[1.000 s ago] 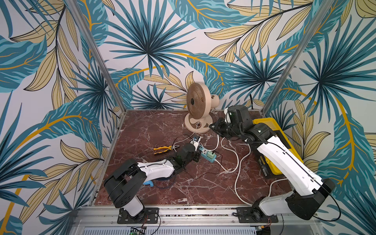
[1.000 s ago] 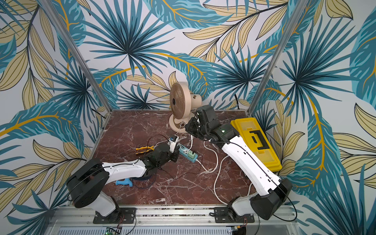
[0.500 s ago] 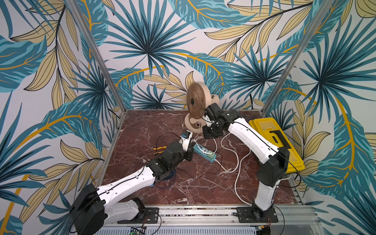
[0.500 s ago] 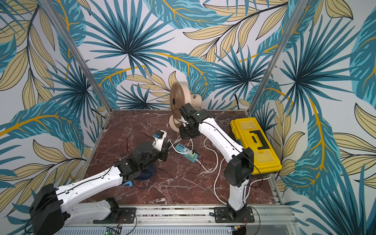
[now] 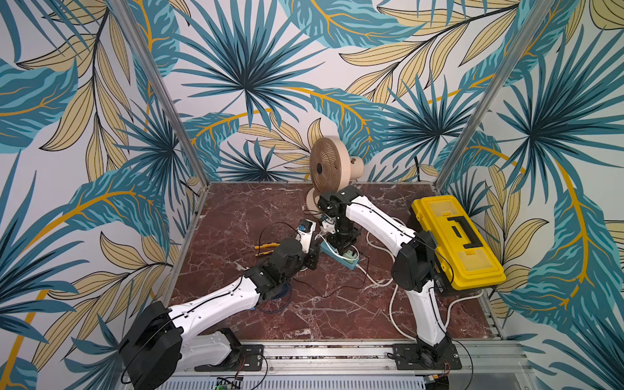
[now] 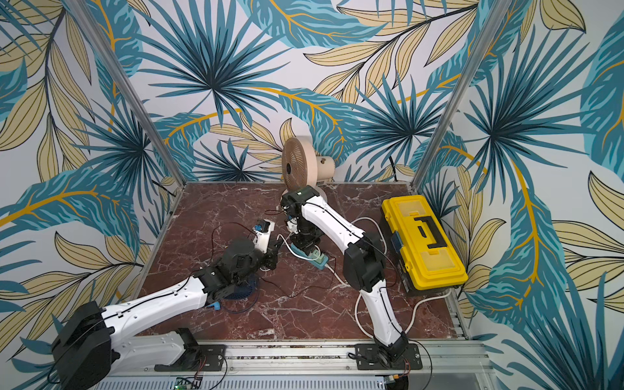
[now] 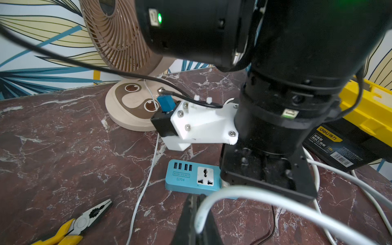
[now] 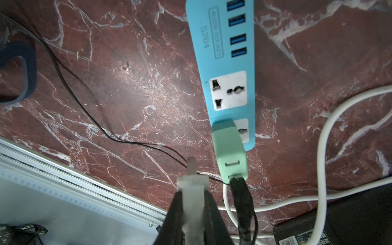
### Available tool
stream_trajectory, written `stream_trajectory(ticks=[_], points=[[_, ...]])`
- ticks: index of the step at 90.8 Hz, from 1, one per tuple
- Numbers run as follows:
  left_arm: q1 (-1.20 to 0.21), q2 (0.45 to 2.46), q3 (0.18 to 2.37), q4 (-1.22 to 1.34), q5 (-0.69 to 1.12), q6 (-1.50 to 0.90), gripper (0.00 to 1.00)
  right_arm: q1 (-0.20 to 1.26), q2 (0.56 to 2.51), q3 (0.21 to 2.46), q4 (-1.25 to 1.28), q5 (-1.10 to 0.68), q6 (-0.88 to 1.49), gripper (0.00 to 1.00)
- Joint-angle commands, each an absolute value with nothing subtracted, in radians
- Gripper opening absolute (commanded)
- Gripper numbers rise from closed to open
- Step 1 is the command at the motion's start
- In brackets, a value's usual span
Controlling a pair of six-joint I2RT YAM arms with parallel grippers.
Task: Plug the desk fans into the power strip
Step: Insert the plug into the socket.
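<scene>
The beige desk fan stands at the back of the marble table; its base shows in the left wrist view. The light-blue power strip lies mid-table. My right gripper points down over it, shut on the fan's white plug, whose prong hangs over the marble beside the strip. One white socket is free. A mint-green adapter fills the socket beside it. My left gripper is shut on a white cord just at the strip's side.
A yellow toolbox fills the right side. Yellow-handled pliers lie left of the strip. A small dark-blue fan sits under my left arm. A thin black cable and loops of white cord cross the marble.
My right arm swung down from near the fan's base to above the power strip, plug still in its grip. The left arm rose a little by the strip's end.
</scene>
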State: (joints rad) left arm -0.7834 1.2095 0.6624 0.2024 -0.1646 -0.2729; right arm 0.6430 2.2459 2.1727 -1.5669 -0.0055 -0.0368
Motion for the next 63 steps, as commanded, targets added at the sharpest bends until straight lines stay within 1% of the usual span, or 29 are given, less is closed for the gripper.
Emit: stream_trajectory(ticks=[1,24,63], points=[[-0.780,1.205,0.623,0.288,-0.203,-0.267,0.00,0.641,2.303,2.211,-1.615,0.017,-0.086,0.00],[-0.780,1.228,0.599,0.336,-0.204,-0.258,0.00,0.641,2.401,2.277,-1.611,0.045,-0.120,0.00],[-0.781,1.232,0.607,0.350,-0.172,-0.254,0.00,0.639,2.464,2.313,-1.611,0.095,-0.173,0.00]])
